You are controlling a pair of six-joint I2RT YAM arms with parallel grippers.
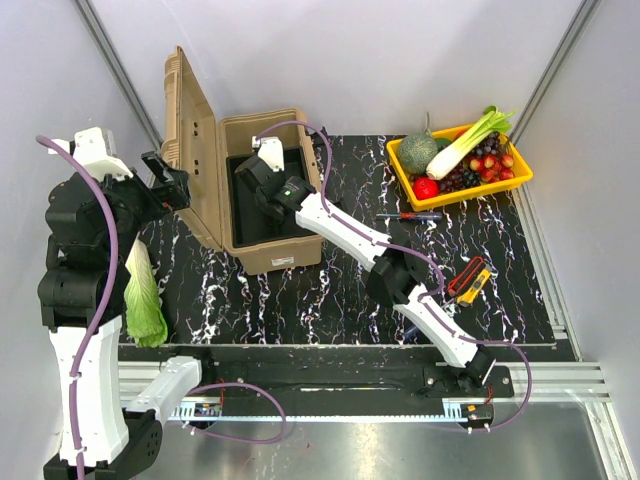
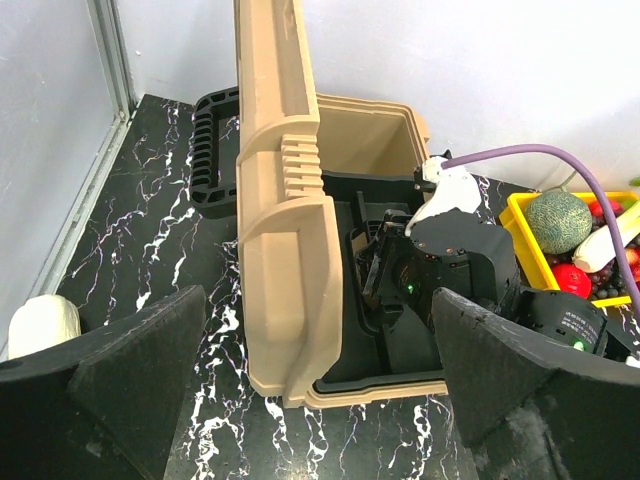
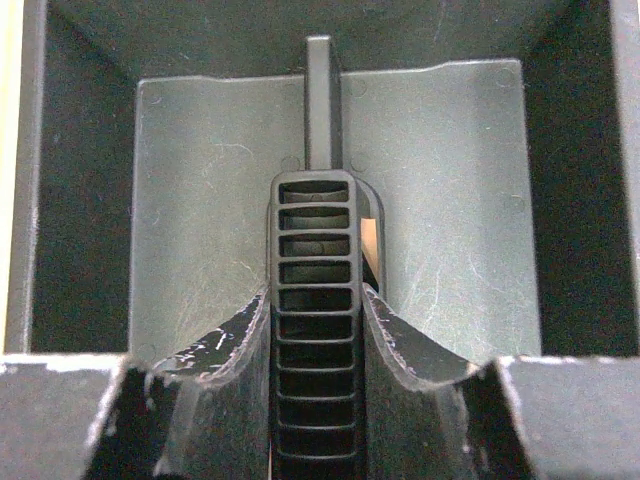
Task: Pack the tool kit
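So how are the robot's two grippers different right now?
The left gripper is wide open and holds nothing; the right gripper is pinched shut on the black tray handle. The left gripper is outside the toolbox, near its upright lid; the right gripper reaches down inside it. Both have two black fingers.

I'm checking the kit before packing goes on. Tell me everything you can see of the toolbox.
The toolbox is tan, hard-looking plastic, standing at the left rear of the black marbled table. Its ribbed lid is swung open, upright on the left side, a black handle on its outer face. A black tray sits inside. The right hand reaches in, closed on the tray's slotted grip. The open left hand faces the lid's edge; contact cannot be told.
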